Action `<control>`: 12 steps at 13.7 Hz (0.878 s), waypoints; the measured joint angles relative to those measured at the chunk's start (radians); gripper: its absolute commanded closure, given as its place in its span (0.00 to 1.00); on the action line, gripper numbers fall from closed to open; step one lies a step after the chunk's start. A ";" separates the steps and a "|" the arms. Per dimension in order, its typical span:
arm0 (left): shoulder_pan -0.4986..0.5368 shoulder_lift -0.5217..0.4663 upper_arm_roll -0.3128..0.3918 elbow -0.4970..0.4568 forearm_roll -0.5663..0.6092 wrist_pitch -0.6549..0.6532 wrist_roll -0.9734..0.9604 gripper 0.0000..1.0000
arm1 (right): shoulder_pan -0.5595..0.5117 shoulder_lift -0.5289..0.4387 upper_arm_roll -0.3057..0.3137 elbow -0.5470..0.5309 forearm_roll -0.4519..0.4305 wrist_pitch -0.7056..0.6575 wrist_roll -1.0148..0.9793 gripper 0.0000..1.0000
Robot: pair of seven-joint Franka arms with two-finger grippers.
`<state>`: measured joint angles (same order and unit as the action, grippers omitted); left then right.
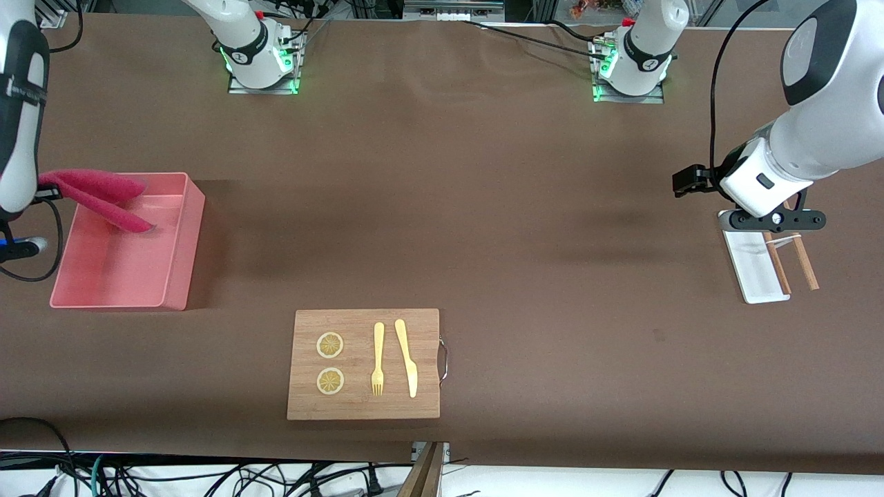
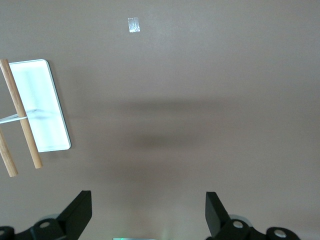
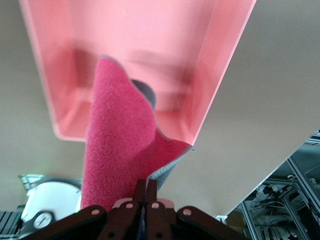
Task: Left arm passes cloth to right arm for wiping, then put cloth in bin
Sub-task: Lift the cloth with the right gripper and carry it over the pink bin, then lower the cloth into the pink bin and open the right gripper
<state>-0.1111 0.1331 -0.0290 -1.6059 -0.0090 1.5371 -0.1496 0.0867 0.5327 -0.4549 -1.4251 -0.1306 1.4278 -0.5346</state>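
My right gripper [image 3: 146, 186] is shut on one edge of the crimson-pink cloth [image 3: 120, 145], whose grey reverse shows along the fold. In the front view the cloth [image 1: 97, 193] hangs from the right gripper [image 1: 43, 188] over the pink bin [image 1: 195, 228], at the bin's end farther from the front camera, its free tip low over the floor of the bin [image 3: 210, 90]. My left gripper [image 1: 772, 224] hovers open and empty over the white tray at the left arm's end of the table. In the left wrist view the left gripper [image 2: 149, 207] shows only bare table between its fingers [image 2: 80, 212].
A small white tray [image 1: 753, 269] with two wooden sticks [image 1: 804, 266] lies under the left hand; the tray [image 2: 42, 107] and sticks [image 2: 20, 112] also show in the left wrist view. A wooden board [image 1: 366, 407] near the front edge carries two lemon slices, a fork and a knife.
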 measured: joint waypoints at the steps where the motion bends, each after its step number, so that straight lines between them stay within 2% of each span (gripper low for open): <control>1: -0.002 0.000 -0.002 0.001 0.000 -0.002 -0.003 0.00 | -0.009 0.017 0.000 -0.018 0.004 0.034 -0.003 1.00; 12: -0.017 0.000 -0.014 0.007 0.031 -0.015 -0.063 0.00 | -0.015 0.167 0.034 -0.053 0.153 0.246 -0.004 1.00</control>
<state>-0.1286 0.1331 -0.0426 -1.5986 0.0222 1.5225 -0.2128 0.0719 0.6994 -0.4212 -1.4784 0.0227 1.6737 -0.5390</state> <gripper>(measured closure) 0.000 0.982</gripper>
